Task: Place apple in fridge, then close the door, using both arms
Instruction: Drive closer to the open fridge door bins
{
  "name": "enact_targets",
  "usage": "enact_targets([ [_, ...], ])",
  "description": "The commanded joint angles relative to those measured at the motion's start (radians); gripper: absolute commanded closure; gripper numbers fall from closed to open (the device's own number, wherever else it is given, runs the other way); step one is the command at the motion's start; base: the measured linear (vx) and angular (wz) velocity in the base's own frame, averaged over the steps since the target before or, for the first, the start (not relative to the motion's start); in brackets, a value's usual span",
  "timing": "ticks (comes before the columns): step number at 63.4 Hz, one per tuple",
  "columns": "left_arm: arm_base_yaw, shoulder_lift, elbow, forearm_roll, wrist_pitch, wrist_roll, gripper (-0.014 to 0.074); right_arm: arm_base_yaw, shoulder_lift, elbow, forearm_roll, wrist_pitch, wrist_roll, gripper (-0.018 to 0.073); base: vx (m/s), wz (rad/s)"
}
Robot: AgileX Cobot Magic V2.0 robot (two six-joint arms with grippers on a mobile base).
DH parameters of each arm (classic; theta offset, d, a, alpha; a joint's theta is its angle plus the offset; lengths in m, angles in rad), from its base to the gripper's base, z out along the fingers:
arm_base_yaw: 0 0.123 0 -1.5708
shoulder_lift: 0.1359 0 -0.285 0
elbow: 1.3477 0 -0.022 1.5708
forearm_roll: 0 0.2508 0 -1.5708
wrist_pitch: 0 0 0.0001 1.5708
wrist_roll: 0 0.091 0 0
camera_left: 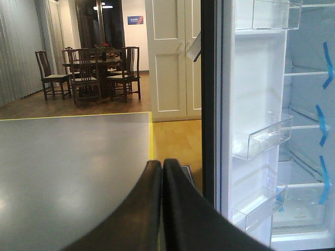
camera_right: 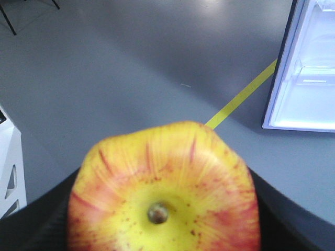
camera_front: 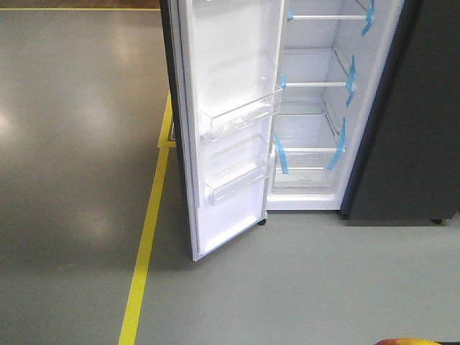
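Right wrist: right hand grips apple | left hand closed, empty | door open | apple not yet in fridge | door closing not yet done

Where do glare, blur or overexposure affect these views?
Front view: broad glare on the floor at left; the fridge interior is bright but readable. Left wrist: the shut left gripper looks slightly soft in the foreground. Right wrist: the apple fills the foreground with blurred edges; the door lining is washed out.
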Motion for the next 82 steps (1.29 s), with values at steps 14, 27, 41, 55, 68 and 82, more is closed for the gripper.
enact_targets([
  [14, 0.0, -0.017, 0.022, -0.002, -0.071, -0.003, 0.0603, -0.003, 0.01, -0.023, 0.057, -0.044, -0.009, 0.0203, 0.11, 0.03],
  [27, 0.0, -0.017, 0.022, -0.002, -0.071, -0.003, 0.0603, -0.003, 0.01, -0.023, 0.057, -0.044, -0.009, 0.0203, 0.11, 0.02],
  [41, 0.0, -0.017, 0.022, -0.002, -0.071, -0.003, 0.0603, -0.003, 0.01, -0.023, 0.057, -0.044, -0.009, 0.0203, 0.11, 0.01],
  [55, 0.0, -0.017, 0.022, -0.002, -0.071, -0.003, 0.0603, -0.003, 0.01, -0.023, 0.057, -0.044, -0.009, 0.0203, 0.11, -0.01],
  [68, 0.0, -0.017, 0.022, -0.002, -0.071, -0.003, 0.0603, -0.003, 0.01, -0.023, 0.057, -0.044, -0.009, 0.0203, 0.11, -0.02],
  [82, 0.0, -0.017, 0.022, -0.002, -0.071, -0.003, 0.0603, -0.003, 0.01, -0.023, 0.057, -0.044, -0.009, 0.0203, 0.11, -0.02],
])
